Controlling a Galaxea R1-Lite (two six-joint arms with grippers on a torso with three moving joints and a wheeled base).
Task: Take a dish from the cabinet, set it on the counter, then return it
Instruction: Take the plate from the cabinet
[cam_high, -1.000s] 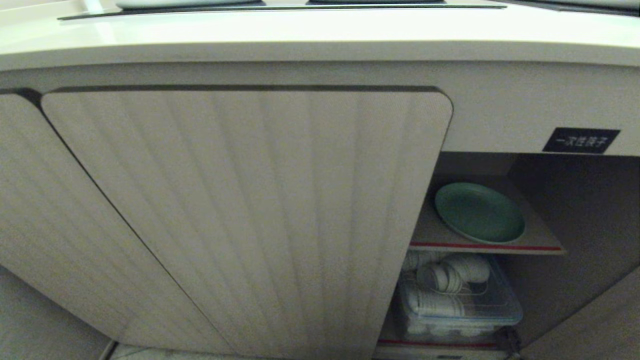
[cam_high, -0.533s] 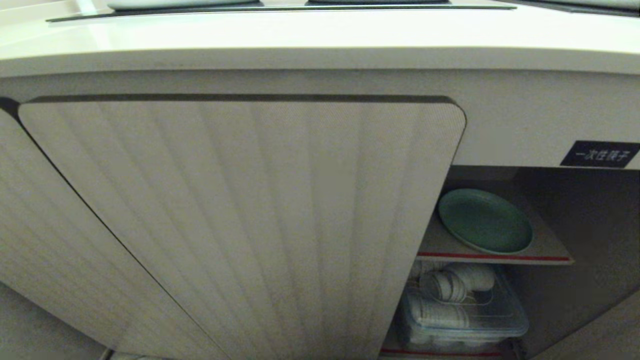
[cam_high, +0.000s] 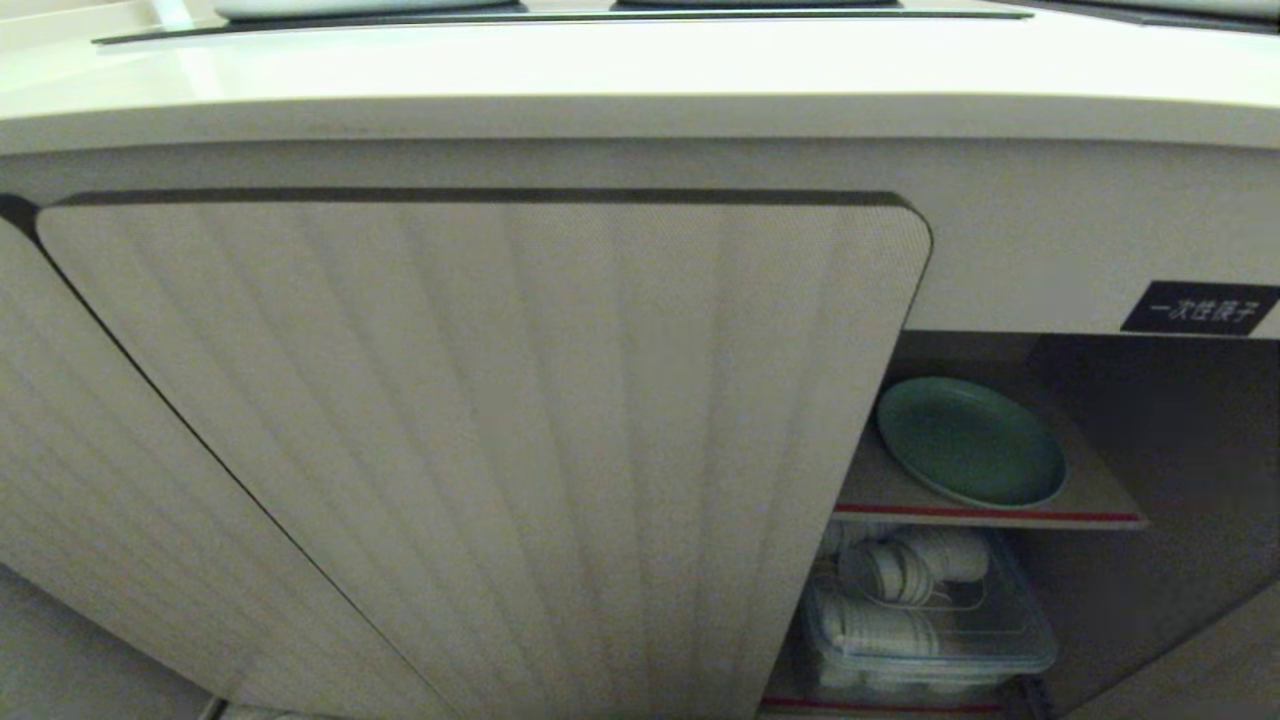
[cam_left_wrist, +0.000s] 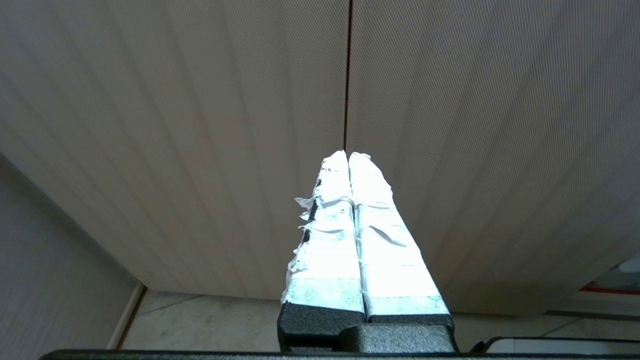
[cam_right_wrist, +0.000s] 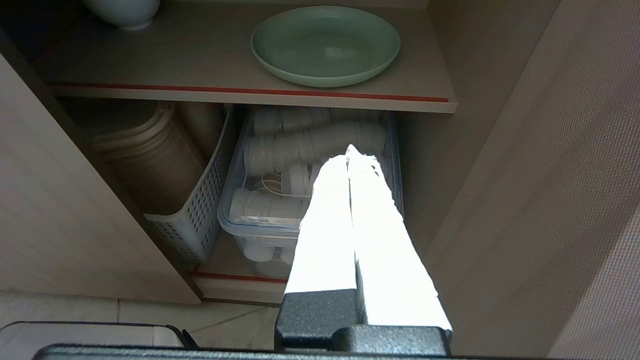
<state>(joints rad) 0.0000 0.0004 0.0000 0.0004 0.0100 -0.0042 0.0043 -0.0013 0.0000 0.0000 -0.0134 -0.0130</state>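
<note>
Right end effector (cam_right_wrist: 350, 155): your two taped fingers are pressed together, pinching nothing and touching nothing; in the right wrist view they sit at centre frame, in front of the open cabinet (cam_right_wrist: 480, 165).
Left end effector (cam_left_wrist: 347, 155): also pressed together and empty, centre of the left wrist view, facing the seam between two ribbed doors (cam_left_wrist: 450, 125), apart from them.
Dish (cam_right_wrist: 325, 44): the green plate lies flat on the red-edged shelf (cam_right_wrist: 150, 75), upper middle of the right wrist view, middle right of the head view.
Why there: it sits near the shelf's front edge, so you can likely reach it through the open side.
Below the shelf: a clear box (cam_right_wrist: 260, 220) of white cups beside a perforated basket (cam_right_wrist: 195, 210).
Surface (cam_high: 640, 70): across the top of the head view, where you will set the dish.
Stage: your grasp looks not yet begun.
</note>
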